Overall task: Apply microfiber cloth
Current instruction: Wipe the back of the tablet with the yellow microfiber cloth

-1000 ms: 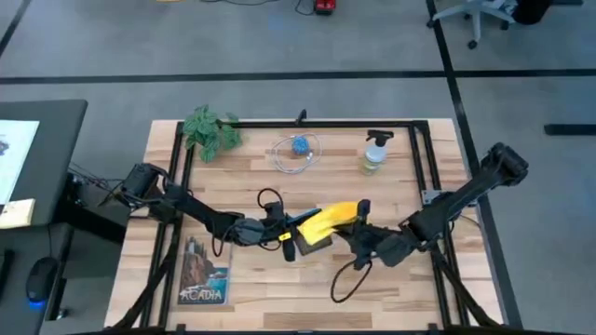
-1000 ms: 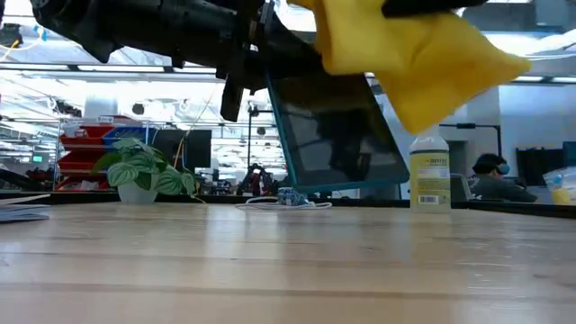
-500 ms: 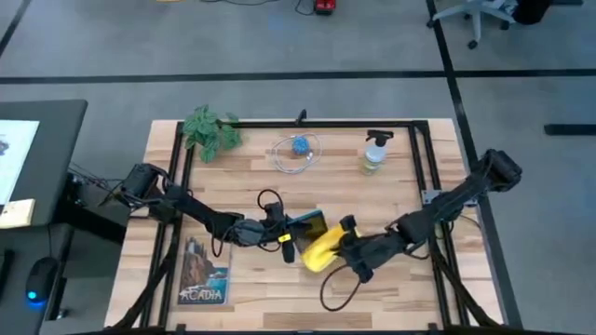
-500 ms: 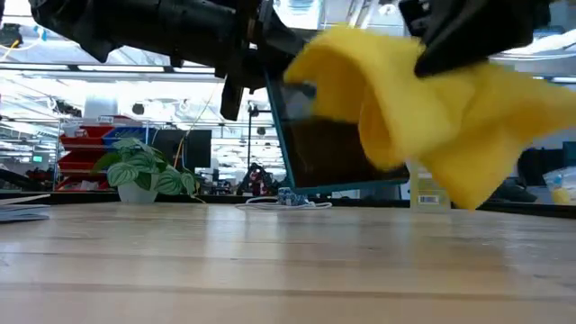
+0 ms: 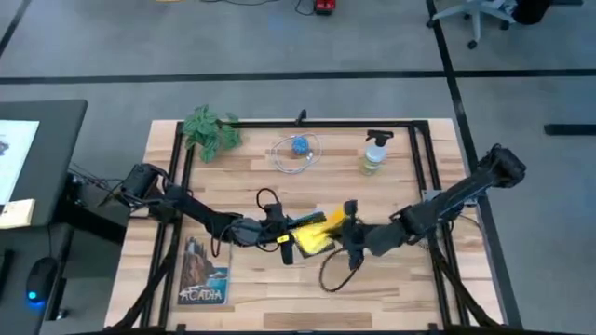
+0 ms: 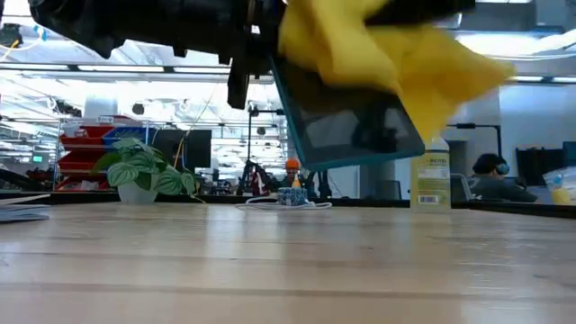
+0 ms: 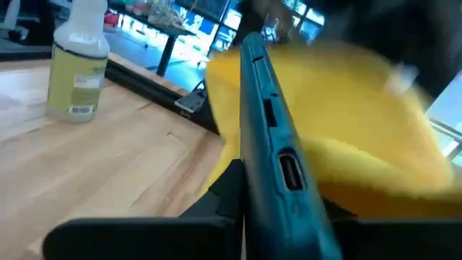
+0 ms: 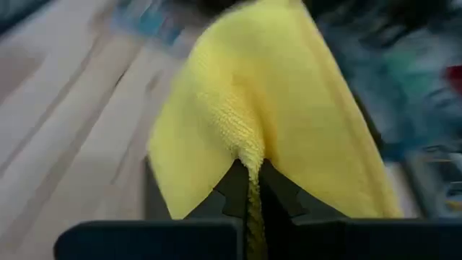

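Yellow microfiber cloth (image 5: 314,233) is up in the air over the middle of the wooden table (image 5: 400,279), draped across the upper part of the dark tablet (image 6: 346,121) — that shows clearly from table height, where the cloth (image 6: 378,49) spills over the tablet's top edge and hangs down on the side toward the spray bottle (image 6: 430,175). The right gripper (image 8: 249,191) is clenched on a pinched fold of the cloth (image 8: 267,101), fabric bunched right between its two dark fingers. The left gripper (image 7: 242,195) is clamped on the tablet, holding it edge-on, with the teal-rimmed side (image 7: 271,144) running straight out from its fingers and the cloth (image 7: 354,137) pressed against one face. Seen from above, the left gripper (image 5: 279,234) reaches in from the left, the right gripper (image 5: 346,233) from the right, and the two meet just in front of the table's centre, cloth between them. The tablet hangs tilted, well clear of the tabletop, screen facing the low camera. Behind it along the far edge stand a potted plant (image 5: 211,130), a small blue object inside a clear ring (image 5: 298,149) and the spray bottle (image 5: 374,154). A booklet lettered ACADIA (image 5: 203,272) lies flat near the front left corner. A seated person with headphones (image 6: 490,175) shows in the room behind.
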### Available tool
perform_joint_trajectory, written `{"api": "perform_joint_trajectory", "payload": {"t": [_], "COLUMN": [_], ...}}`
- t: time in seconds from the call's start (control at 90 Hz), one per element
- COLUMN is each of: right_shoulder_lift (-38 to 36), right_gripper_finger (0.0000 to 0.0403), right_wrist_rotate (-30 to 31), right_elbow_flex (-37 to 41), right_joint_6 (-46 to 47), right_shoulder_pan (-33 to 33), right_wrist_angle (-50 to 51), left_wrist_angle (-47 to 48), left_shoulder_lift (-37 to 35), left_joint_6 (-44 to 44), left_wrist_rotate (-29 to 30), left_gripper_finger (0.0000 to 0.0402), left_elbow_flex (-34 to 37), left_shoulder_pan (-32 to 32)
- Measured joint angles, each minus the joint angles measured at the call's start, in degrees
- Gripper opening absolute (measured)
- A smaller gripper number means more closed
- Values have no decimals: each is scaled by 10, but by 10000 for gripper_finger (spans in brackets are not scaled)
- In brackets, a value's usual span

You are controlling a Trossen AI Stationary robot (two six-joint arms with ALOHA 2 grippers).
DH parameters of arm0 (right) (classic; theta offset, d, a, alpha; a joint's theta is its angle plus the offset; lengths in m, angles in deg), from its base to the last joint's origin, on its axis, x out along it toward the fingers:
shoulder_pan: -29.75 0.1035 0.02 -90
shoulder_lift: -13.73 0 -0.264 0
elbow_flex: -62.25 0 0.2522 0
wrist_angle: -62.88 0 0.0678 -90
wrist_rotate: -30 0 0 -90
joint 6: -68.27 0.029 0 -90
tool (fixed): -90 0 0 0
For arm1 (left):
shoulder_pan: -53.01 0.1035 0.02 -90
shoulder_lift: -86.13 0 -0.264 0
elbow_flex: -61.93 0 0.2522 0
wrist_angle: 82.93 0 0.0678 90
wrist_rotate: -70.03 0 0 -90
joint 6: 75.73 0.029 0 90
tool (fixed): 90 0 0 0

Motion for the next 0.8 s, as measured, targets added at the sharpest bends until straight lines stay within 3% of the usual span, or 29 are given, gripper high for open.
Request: {"api": "perform_joint_trajectory", "payload": {"t": [0.089,0.156,0.367,0.444,0.544,0.7,0.8], "right_shoulder_lift": [30,45,24,20,23,66,103], "right_gripper_finger": [0,0,0,0,0,0,0], "right_wrist_rotate": [-57,-53,156,178,130,-38,-56], "right_elbow_flex": [0,0,1,0,0,0,0], "right_joint_6": [14,15,-41,-78,-74,-4,-26], "right_shoulder_pan": [-4,-3,27,32,28,2,-2], "right_wrist_angle": [34,41,-51,-100,-116,-91,-96], "left_wrist_angle": [0,1,1,3,0,-2,0], "left_shoulder_lift": [0,0,0,0,0,0,0], "left_joint_6": [1,2,2,1,0,0,0], "left_wrist_rotate": [0,4,6,-1,-1,-1,0], "left_gripper_finger": [15,15,15,15,15,15,15], "left_elbow_flex": [0,0,0,0,0,0,0], "left_shoulder_pan": [0,0,1,0,0,0,0]}}
